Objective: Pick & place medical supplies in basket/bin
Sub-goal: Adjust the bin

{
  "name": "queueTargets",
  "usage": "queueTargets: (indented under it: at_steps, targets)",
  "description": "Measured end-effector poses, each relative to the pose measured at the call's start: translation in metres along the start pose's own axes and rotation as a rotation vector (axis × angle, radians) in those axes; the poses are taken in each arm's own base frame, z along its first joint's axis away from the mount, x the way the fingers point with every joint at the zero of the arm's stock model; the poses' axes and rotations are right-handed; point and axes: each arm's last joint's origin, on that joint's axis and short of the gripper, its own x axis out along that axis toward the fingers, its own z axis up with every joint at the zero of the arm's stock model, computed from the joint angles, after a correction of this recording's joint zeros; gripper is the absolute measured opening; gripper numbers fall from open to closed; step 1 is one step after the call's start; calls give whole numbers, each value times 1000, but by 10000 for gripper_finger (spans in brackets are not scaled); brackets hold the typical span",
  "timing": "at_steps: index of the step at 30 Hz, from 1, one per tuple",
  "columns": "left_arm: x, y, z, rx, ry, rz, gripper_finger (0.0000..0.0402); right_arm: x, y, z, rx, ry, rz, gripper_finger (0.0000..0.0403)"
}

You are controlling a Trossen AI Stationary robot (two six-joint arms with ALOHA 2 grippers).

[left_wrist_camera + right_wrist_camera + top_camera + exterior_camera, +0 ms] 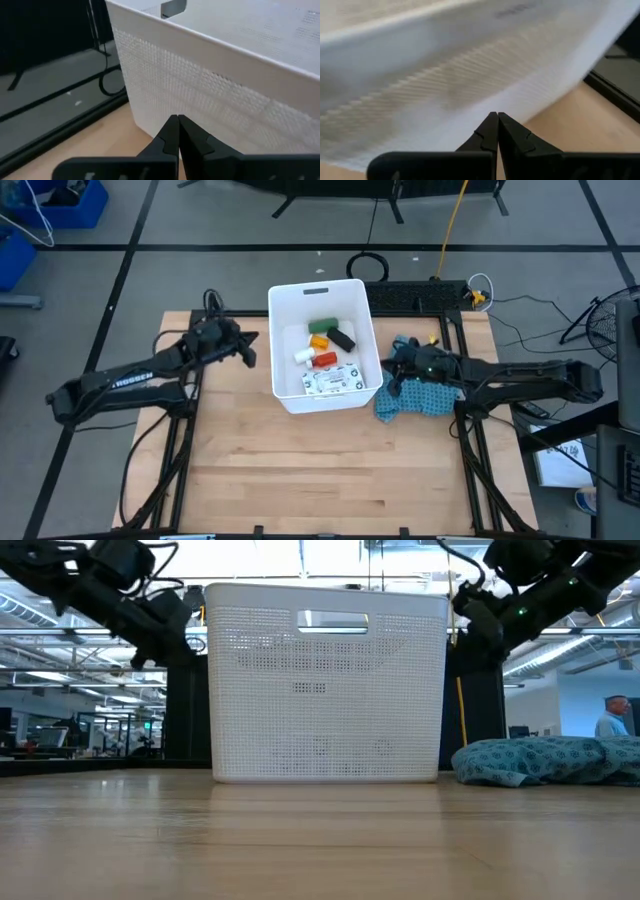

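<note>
Status: placing step appears complete or close to it; every supply in sight already lies inside the white bin (285,310), which stands on the wooden table (320,470) between the two arms. Contents, seen from above: flat white printed packet (333,382) on the floor of the bin at its near end; red bottle and white bottle (316,358) just beyond it; orange-and-white vial (318,341) beside that; black block (341,338) near the vial; green block (322,325) farthest back. No supply shows on the table outside the bin. Left gripper (250,352): just beside the bin's left wall, outside it, raised off the table; its wrist view shows the fingers pressed together with nothing between them, pointed at the perforated wall. Right gripper (392,368): just beside the bin's right wall, outside it, above the blue patterned cloth (415,402); fingers likewise closed tip to tip and empty, facing the wall. The cloth lies bunched on the table against the bin's right side and is no part of the load. Relation of supplies to tools: all six items sit below the rim and between the two grippers, separated from each by a bin wall. Next move, by judgement: none of grasping; if any item remains out of sight, it must first be found; otherwise the arms need only draw clear of the bin without knocking its walls.
</note>
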Motion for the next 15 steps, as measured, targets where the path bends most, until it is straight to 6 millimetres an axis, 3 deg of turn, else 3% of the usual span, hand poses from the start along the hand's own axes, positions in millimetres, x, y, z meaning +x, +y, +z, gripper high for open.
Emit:
queueTargets:
  at_steps: [15]
  targets:
    - [67, 0, 27, -5, 165, -24, 1, 15, 19, -9, -65, 19, 61, 0]
